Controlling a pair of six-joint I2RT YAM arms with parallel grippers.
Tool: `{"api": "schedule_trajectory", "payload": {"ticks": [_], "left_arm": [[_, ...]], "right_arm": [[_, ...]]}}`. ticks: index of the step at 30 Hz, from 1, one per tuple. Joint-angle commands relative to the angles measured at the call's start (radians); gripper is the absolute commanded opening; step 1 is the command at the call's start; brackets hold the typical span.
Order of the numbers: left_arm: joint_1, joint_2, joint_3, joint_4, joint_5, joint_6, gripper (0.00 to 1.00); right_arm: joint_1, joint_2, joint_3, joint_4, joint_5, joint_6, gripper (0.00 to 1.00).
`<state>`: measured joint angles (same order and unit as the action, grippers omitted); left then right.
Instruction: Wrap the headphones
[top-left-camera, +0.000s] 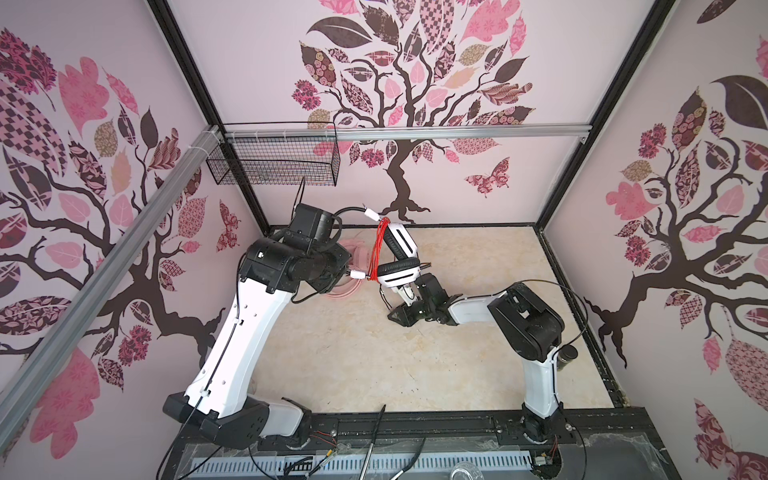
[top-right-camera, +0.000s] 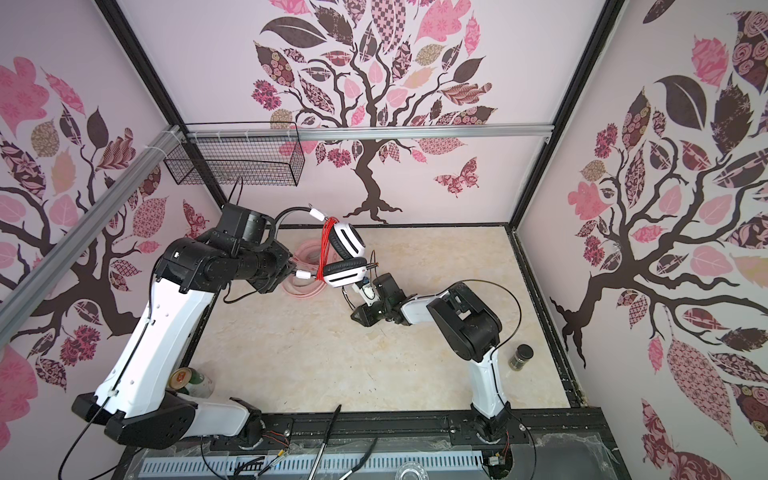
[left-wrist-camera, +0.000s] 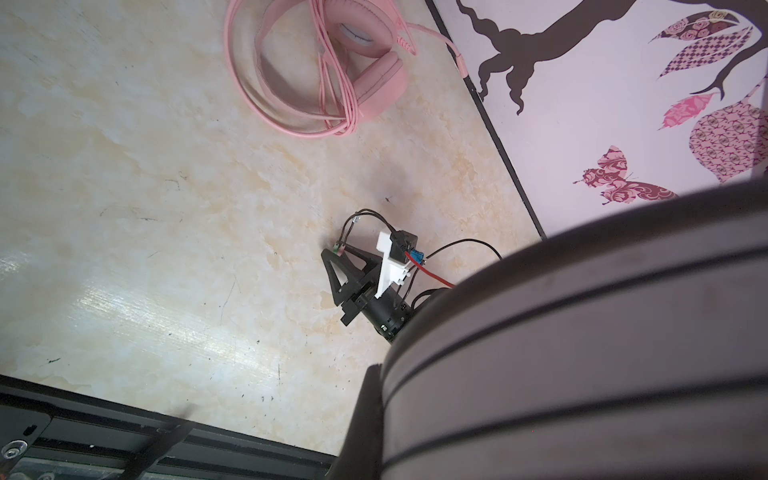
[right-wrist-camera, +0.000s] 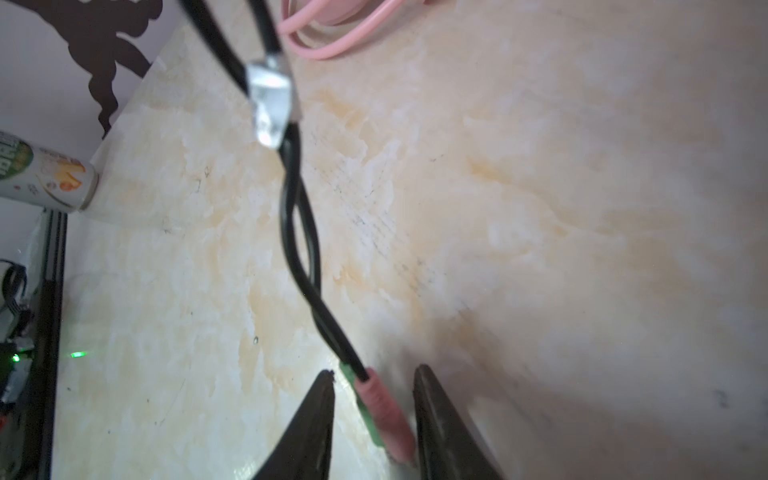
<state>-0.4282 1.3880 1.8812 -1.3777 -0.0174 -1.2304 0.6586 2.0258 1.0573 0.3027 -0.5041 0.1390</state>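
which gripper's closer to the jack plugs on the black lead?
Right. The right gripper has its open jaws either side of the jack plugs; the left gripper is off at the white-and-black headset, shut on its headband.

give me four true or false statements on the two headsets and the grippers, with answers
1. The pink headset lies on the table. True.
2. The white-and-black headset rests on the table. False: the left gripper holds it in the air.
3. The orange-red cord is wound around the white-and-black headset. True.
4. The right gripper is clamped on the pink cord. False: its jaws stand open around the pink and green plugs.
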Motion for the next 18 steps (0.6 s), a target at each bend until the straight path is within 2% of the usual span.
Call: {"api": "schedule_trajectory", "payload": {"ticks": [1, 6, 10, 18], "left_arm": [[-0.001, -0.011, 0.039, 0.065, 0.021, -0.017, 0.0], [-0.001, -0.015, 0.038, 0.062, 0.015, -0.017, 0.0], [-0.001, -0.018, 0.042, 0.06, 0.008, -0.016, 0.0], [-0.002, -0.01, 0.044, 0.079, 0.006, -0.033, 0.0]], "right_arm": [[0.001, -0.026, -0.006, -0.039, -0.007, 0.009, 0.26], [0.001, -0.027, -0.02, -0.03, -0.016, 0.017, 0.16], [0.0, -0.051, -0.048, -0.026, -0.016, 0.017, 0.11], [0.034, -0.2, -0.148, -0.125, 0.028, 0.024, 0.04]]}}
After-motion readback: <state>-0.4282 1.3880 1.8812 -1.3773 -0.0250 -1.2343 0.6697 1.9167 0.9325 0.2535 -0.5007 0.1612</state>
